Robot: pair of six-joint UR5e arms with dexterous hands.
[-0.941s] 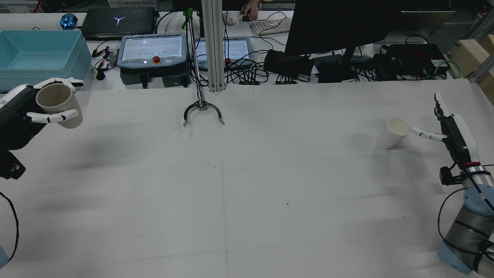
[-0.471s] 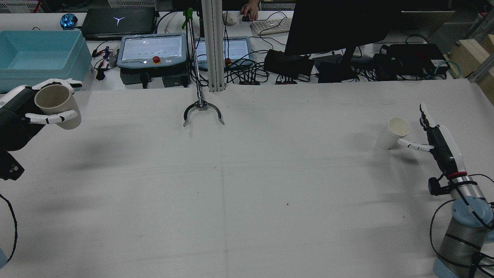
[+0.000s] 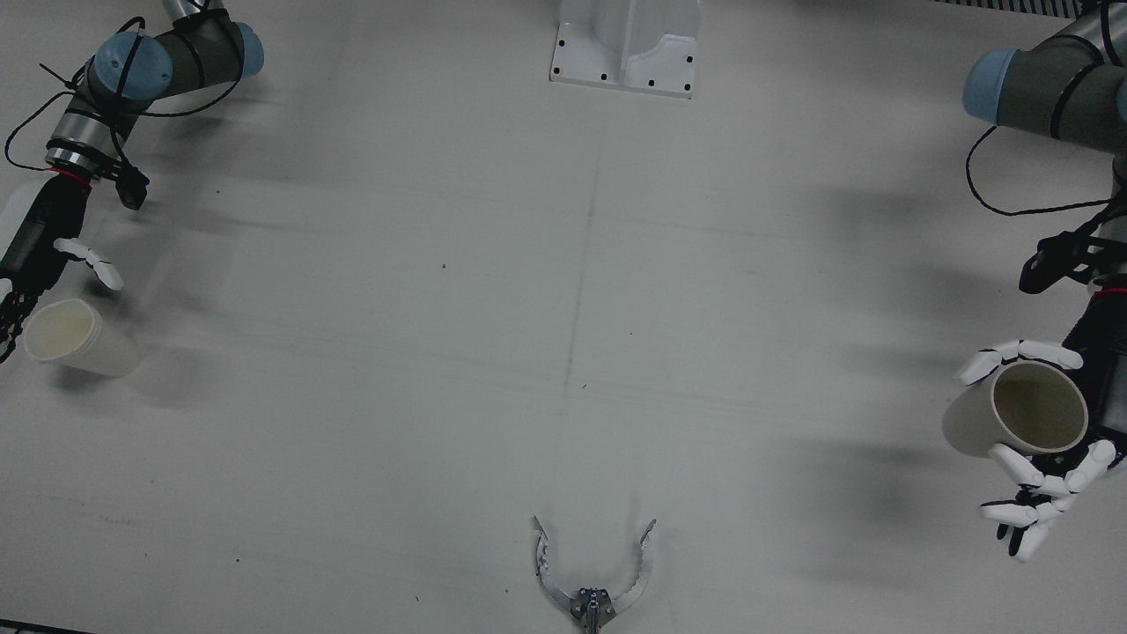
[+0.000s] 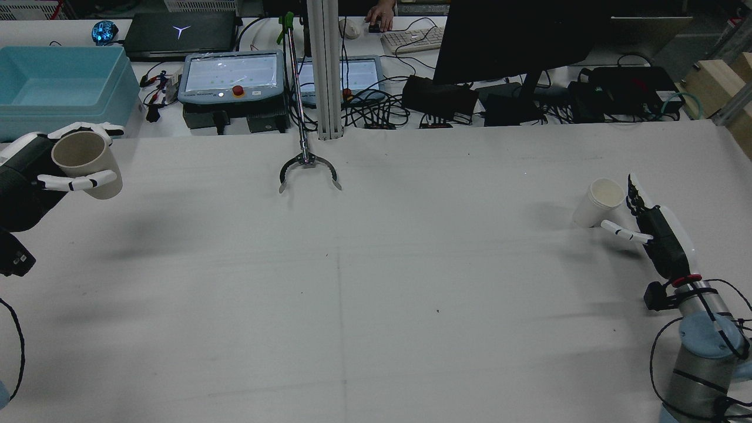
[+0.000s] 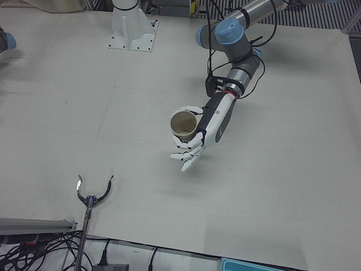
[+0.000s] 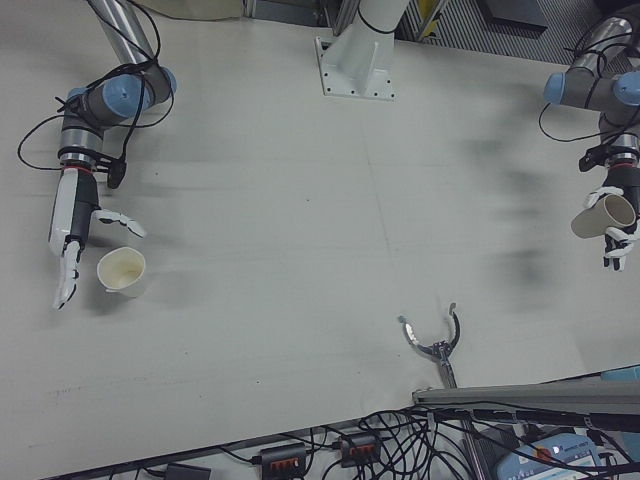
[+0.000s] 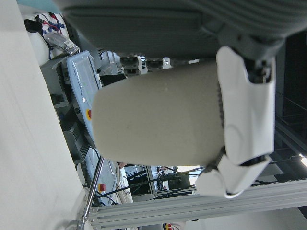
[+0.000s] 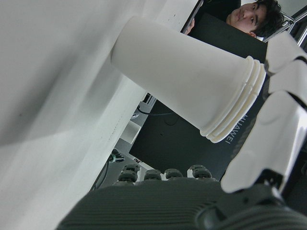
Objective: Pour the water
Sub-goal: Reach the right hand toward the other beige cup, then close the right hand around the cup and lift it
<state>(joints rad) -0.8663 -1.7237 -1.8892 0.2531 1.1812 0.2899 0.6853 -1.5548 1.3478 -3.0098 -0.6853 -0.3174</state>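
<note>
Fingers of the left hand (image 4: 44,170) wrap a beige cup (image 4: 87,164), held above the table (image 4: 376,282). The right hand (image 4: 649,229), fingers spread wide, sits just beside the white cup (image 4: 598,202), which stands far across the table from the beige one.

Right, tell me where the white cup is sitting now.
The white cup stands on the table at the far right of the rear view, just in front of the open right hand, far from the reacher claw at centre.
</note>
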